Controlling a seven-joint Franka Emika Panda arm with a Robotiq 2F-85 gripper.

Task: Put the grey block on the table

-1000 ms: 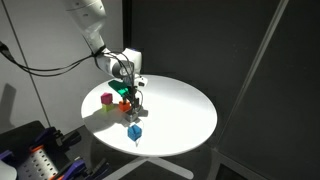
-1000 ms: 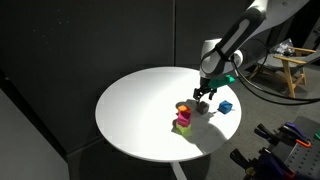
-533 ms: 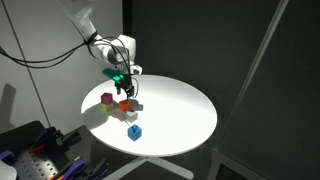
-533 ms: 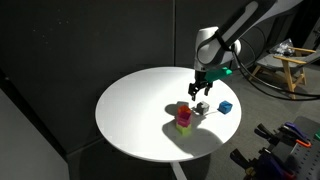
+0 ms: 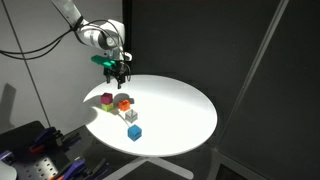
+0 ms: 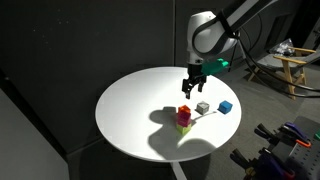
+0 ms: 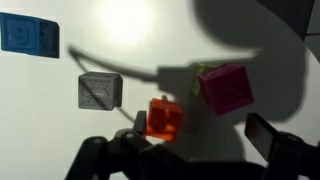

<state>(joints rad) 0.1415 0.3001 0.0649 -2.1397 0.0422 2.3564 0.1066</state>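
Jaws: spread wide, nothing held, hanging well clear above the smooth white round table [image 6: 125, 110]. In the wrist view the dark finger parts sit low at either side, with only open air in the gap.

Directly under the gap: a small orange cube [image 7: 163, 118].

To one side of it, near but not touching: the small light-grey cube [image 7: 100, 90], lying flat on the table. An exterior view shows the light-grey cube [image 6: 202, 107] resting free, below the jaws and off to the side.

Farther out on that same side: a blue cube [image 7: 28, 35], well apart.

On the opposite side of the gap: a magenta cube [image 7: 225, 88], which appears to sit on a yellow-green cube [image 6: 184, 127].

Judgement: the placing looks done, and the step in hand is getting clear. To do it well, go straight up, keep the jaws wide, and make no sideways swing until above the magenta stack, the tallest thing nearby. The light-grey cube would likely slide on this slick top at the slightest brush.
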